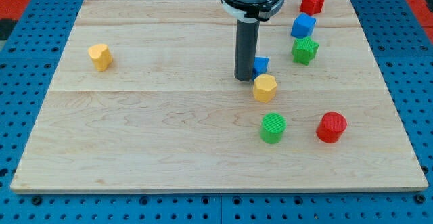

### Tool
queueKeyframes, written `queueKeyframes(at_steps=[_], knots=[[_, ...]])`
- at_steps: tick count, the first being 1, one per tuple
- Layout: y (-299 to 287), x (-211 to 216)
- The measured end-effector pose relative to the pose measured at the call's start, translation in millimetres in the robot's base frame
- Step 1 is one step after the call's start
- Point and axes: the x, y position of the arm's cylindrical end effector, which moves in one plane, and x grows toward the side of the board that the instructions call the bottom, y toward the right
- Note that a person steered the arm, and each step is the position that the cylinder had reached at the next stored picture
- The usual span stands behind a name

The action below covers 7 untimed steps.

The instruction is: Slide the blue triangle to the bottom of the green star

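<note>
The blue triangle [261, 65] lies near the middle of the board, partly hidden behind the rod. My tip [243, 78] rests on the board just to the triangle's left, touching or nearly touching it. The green star [304, 50] stands to the triangle's upper right, about a block's width away. A yellow hexagon [264, 88] sits right below the triangle, close against it.
A blue cube [303, 26] sits just above the green star, and a red star [312, 2] above that. A green cylinder [273, 128] and a red cylinder [331, 127] stand toward the view's bottom right. A yellow heart-like block [100, 57] is at the left.
</note>
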Motion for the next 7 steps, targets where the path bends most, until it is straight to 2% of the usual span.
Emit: queueKeyframes(at_steps=[3,7], knots=[[-28,-16],[40,-17]])
